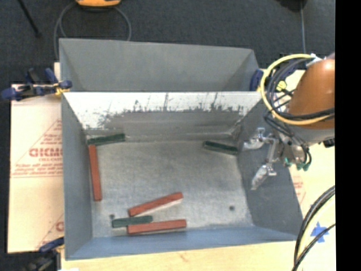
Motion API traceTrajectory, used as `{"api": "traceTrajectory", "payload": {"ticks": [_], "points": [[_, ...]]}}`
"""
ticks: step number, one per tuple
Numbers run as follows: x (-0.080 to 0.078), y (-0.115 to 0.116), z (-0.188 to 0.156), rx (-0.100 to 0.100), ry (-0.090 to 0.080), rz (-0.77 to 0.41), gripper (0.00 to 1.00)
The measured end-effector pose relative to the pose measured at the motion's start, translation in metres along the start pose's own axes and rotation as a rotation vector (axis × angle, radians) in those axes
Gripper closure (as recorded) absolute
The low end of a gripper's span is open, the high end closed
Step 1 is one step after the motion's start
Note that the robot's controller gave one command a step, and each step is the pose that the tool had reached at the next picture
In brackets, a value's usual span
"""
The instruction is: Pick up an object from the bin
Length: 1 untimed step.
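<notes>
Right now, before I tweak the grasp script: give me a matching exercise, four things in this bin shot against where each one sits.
Things:
1. gripper
2. slanted red stick
3. red stick pointing front to back
4. green stick lying alone

Places:
A. along the left wall of the bin
B. over the right sloping wall
C. front middle of the floor
D. back right of the floor

Pairs: 1-B, 2-C, 3-A, 4-D.

Arm (315, 95) in from right, hand (259, 159) lowered, fingers (260, 176) spread
</notes>
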State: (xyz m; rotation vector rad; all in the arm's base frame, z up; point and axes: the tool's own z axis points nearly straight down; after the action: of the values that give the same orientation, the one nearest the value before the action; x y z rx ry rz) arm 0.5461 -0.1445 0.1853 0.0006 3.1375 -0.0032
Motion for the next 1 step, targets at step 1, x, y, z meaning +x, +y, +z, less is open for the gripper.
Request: {"api": "traceTrajectory", "payload": {"ticks": [1], "points": [[-0.0660, 0.0370, 0.0779, -0.001, -0.001, 0.031, 1.00]]}}
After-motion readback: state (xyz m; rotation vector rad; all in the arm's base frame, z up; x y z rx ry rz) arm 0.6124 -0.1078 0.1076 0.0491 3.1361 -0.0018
